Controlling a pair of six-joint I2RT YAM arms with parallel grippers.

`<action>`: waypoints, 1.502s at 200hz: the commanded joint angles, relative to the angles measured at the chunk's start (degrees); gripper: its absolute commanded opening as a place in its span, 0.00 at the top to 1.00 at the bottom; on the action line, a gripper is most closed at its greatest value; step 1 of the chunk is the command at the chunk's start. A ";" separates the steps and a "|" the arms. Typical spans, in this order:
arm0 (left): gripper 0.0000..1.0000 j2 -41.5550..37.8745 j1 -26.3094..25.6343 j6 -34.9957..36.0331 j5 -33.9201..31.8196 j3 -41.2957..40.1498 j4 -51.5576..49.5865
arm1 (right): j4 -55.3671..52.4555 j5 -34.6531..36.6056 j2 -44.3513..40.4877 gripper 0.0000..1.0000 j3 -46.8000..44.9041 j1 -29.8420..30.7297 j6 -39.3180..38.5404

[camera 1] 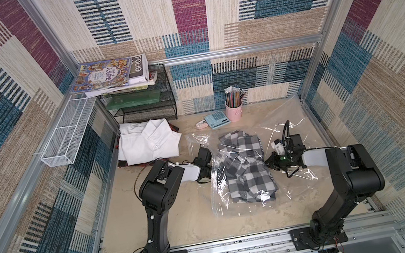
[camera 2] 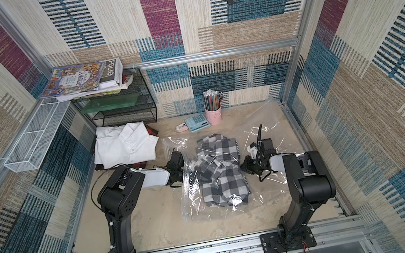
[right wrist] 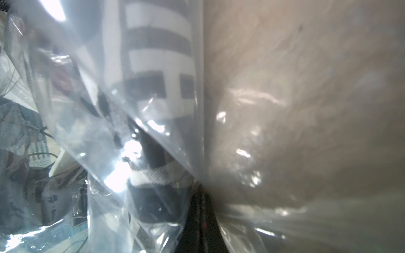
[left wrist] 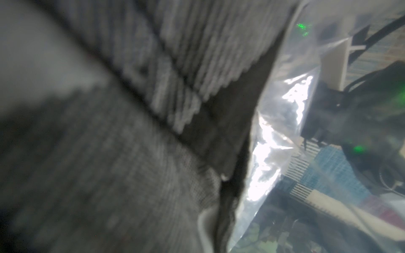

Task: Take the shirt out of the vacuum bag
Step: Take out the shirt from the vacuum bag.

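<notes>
The left gripper (camera 1: 215,167) sits with its fingers in the bag's mouth, closed. The tips are hidden under plastic and cloth in both top views. Its wrist view is a blur of grey-and-white weave pressed against the lens, so its pinch on a fold of the checked shirt (camera 1: 246,172) is read from bunched cloth, not seen outright. The right gripper (camera 1: 270,162) is closed too, on the shirt's opposite side, nipping the vacuum bag (camera 1: 225,206). In the right wrist view the clear plastic gathers to a point at the dark fingers (right wrist: 200,219), with the check pattern showing through.

The shirt lies crumpled inside the bag at the middle of the sandy table (camera 1: 177,218). Glare and creases blur the bag's outline toward the right wall. Its zip-seal edge (camera 1: 213,190) runs just beside the left gripper.

Farther out, a folded white shirt (camera 1: 148,143) lies at the far left over something dark red, mostly covered. Books are stacked on the black mesh rack (camera 1: 144,108) — a grey book (camera 1: 137,64) reads "FOLIO", and the picture book (camera 1: 101,75) on top carries Chinese characters too small to read. A blue calculator (camera 1: 217,120) and a pink cup of pencils (camera 1: 234,110) stand by the back wall, and the calculator's key labels cannot be made out.
</notes>
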 commanded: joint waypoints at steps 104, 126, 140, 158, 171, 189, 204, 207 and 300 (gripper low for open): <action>1.00 -5.92 3.06 27.27 -16.66 13.41 -47.49 | -15.65 17.65 3.05 0.43 2.29 -4.24 -3.44; 1.00 -5.94 4.26 31.86 -18.53 16.89 -53.79 | -16.69 19.29 3.69 0.43 2.84 -4.09 -4.45; 1.00 -5.84 5.25 34.61 -21.01 19.01 -57.89 | -17.17 20.27 4.23 0.43 3.17 -4.05 -4.77; 1.00 -6.03 6.83 37.71 -23.86 21.28 -62.87 | -17.91 21.57 5.04 0.43 3.56 -3.78 -5.12; 1.00 -6.40 7.71 39.86 -25.91 23.07 -66.43 | -18.93 22.88 5.93 0.43 4.24 -3.39 -5.47; 1.00 -6.81 8.43 42.59 -30.02 26.04 -71.19 | -19.98 24.29 6.85 0.42 5.12 -3.09 -5.78; 1.00 -6.62 8.80 44.53 -33.32 28.49 -74.72 | -20.42 24.45 7.51 0.42 5.64 -3.17 -5.85; 1.00 -6.49 8.89 44.90 -33.61 28.83 -75.27 | -20.49 24.31 7.51 0.42 5.76 -3.24 -5.91; 1.00 -5.33 12.10 48.94 -53.33 33.41 -81.39 | -22.30 23.98 8.39 0.41 8.90 -2.99 -6.43</action>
